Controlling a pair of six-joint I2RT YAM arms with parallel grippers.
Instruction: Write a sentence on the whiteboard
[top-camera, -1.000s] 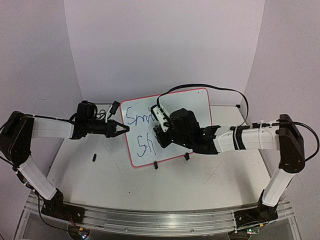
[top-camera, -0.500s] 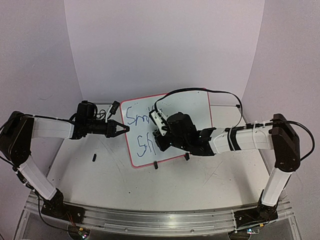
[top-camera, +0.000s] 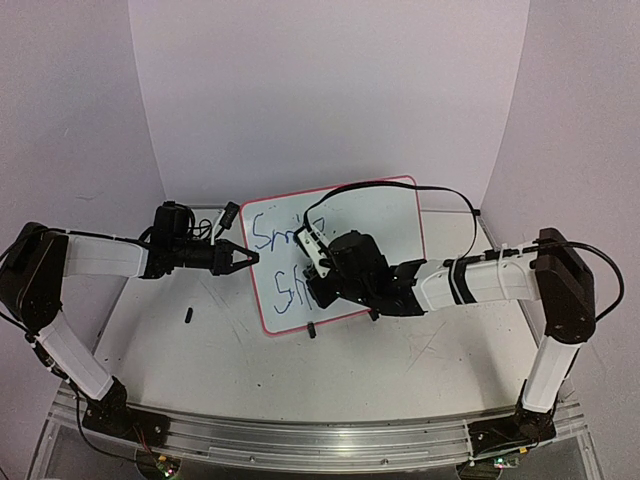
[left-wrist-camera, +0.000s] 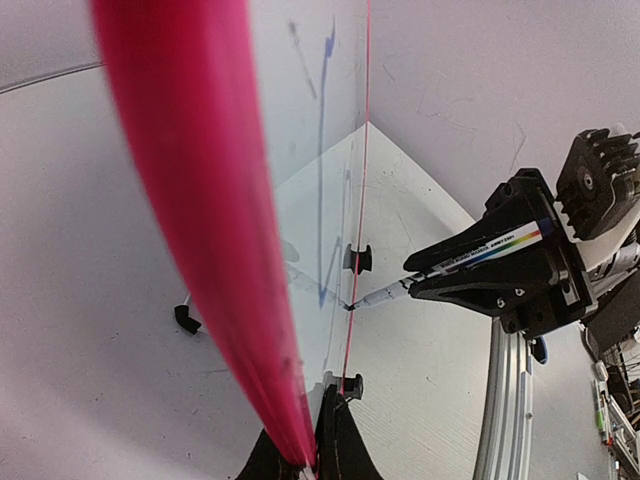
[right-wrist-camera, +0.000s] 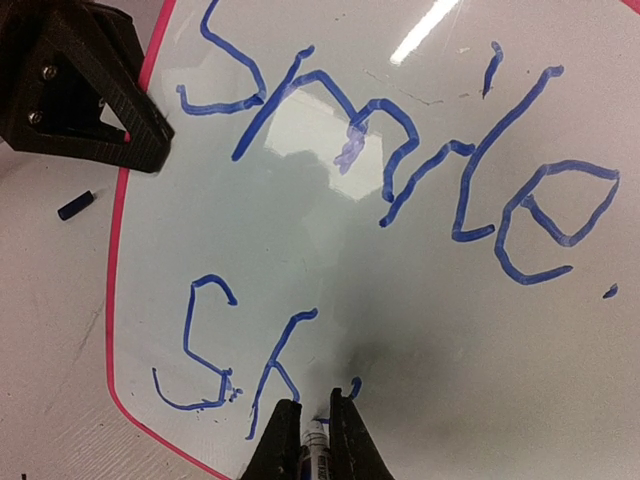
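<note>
The whiteboard (top-camera: 395, 215) is standing tilted at the centre of the top view, leaning on two black feet (top-camera: 312, 330), with "Smile" in blue across its upper part and a second line beginning "Sh" at its lower left. The left claw (top-camera: 245, 258) is pinching the board's red left edge, its fingers closed down on the frame, as the bottom centre of the left wrist view is showing. The right claw (right-wrist-camera: 316, 425) is clamping a marker (right-wrist-camera: 314, 442) tight, and the tip is touching the board at the bottom centre of the right wrist view, just right of the "h". The main risk is coming from pressure. The board is resting only on small feet and one edge pinch, so a hard push from the tip is likely to be rocking or sliding it and bending the stroke. With too light a touch the line is going to be breaking up, as the pale patch in "Smile" suggests. The marker may be slipping or twisting between the fingers under drag. The second line is running close to the lower frame, and the right arm is hanging over fresh ink in the top view, so smearing is possible.
</note>
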